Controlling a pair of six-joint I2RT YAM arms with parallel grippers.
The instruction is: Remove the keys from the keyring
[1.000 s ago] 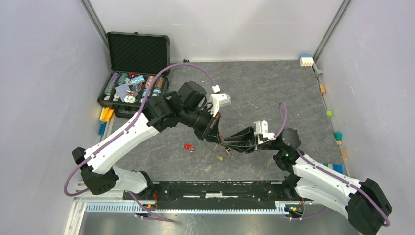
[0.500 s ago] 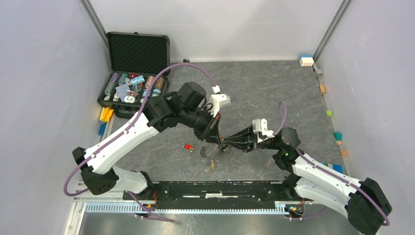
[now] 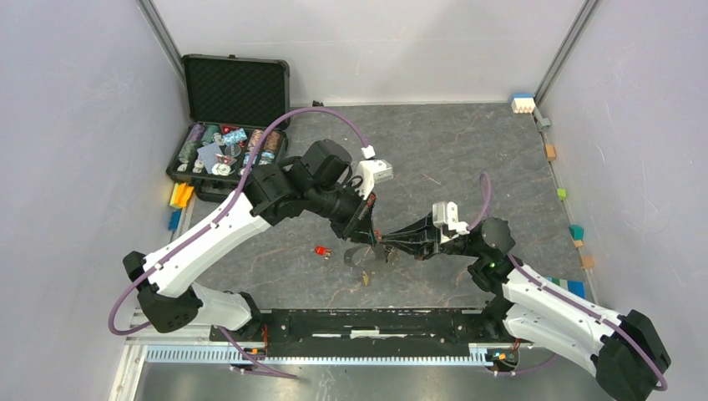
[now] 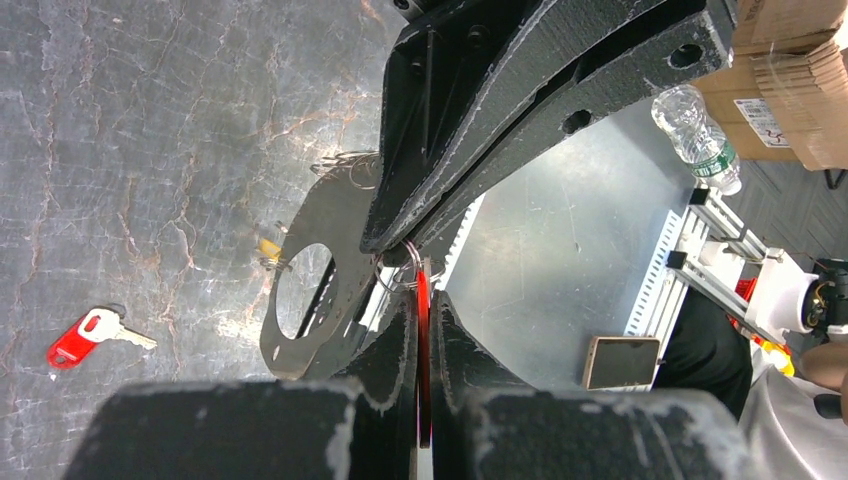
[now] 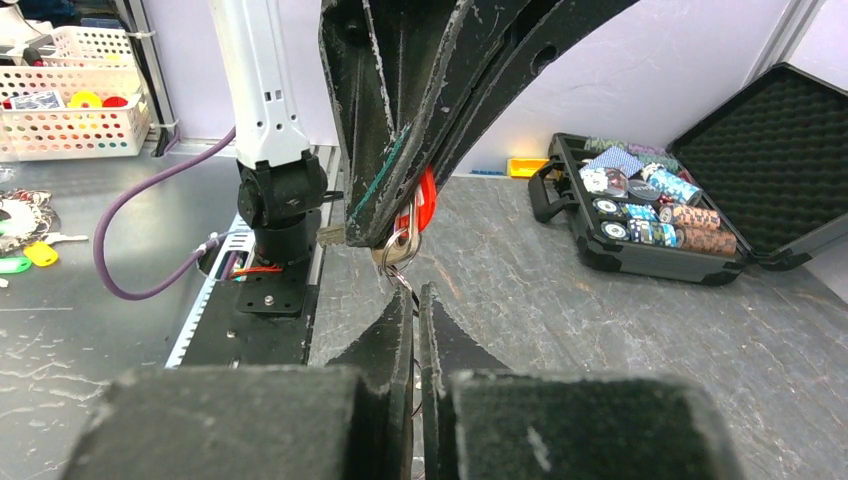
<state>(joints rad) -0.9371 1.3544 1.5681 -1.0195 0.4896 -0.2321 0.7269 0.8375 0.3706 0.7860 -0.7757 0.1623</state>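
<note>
My left gripper [image 3: 370, 236] is shut on a red-headed key [image 4: 422, 330], held on edge between its pads [image 4: 400, 340]. My right gripper [image 3: 385, 248] meets it tip to tip and is shut on a thin silver ring [image 5: 400, 255] that joins this key to the keyring. The keyring [image 4: 318, 275], a dark grey strap loop with a round hole [image 3: 354, 256], hangs below and left of the two grippers. A gold-headed key [image 4: 268, 247] sits at the strap's edge and shows in the top view [image 3: 366, 278]. A loose red key [image 3: 321, 250] lies on the table.
An open black case of poker chips [image 3: 225, 150] stands at the back left. Small coloured blocks [image 3: 576, 231] line the right edge and yellow ones [image 3: 181, 195] the left edge. The black base rail [image 3: 376, 322] runs along the near edge.
The right gripper has moved slightly right, away from the left gripper. The grey strap loop has swung down and left into view, and the gold key has shifted left with it.
</note>
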